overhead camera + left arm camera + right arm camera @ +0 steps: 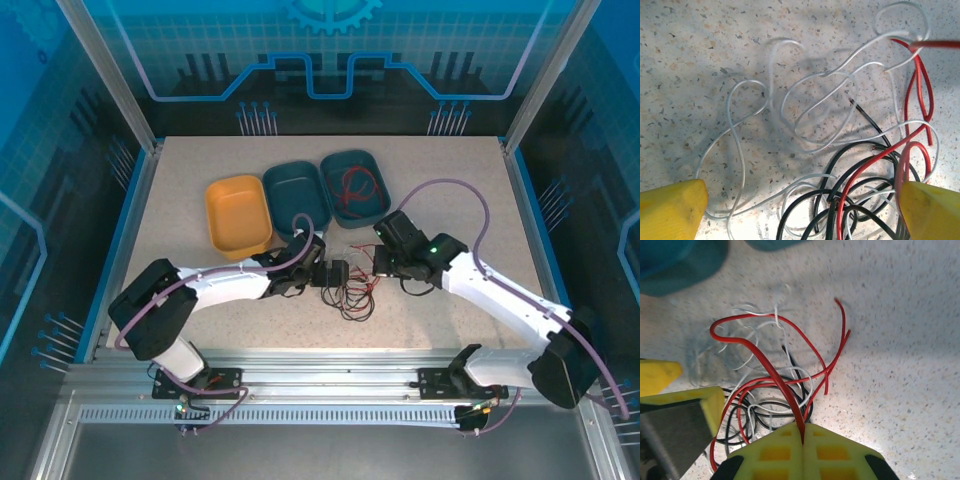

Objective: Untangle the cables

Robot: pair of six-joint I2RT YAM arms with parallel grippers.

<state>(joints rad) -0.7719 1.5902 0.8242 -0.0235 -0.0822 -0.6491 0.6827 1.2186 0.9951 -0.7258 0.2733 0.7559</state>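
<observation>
— Where do our cables (352,295) lie?
— Tangled on the surface (430,165) between our arms: white cable (770,75), black cable (867,120), red cable (774,377).
— And our pincers?
— Right pincer (803,432) is clamped on the red cable. Left pincer (800,215) stands wide over the tangle.

left gripper (802,202): yellow fingers (670,207) spread wide, either side of tangle
white cable (810,149): loose loops over speckled table (690,50)
black cable (867,118): coiled between fingers
red cable (866,166): crosses black coil, climbs right
</observation>
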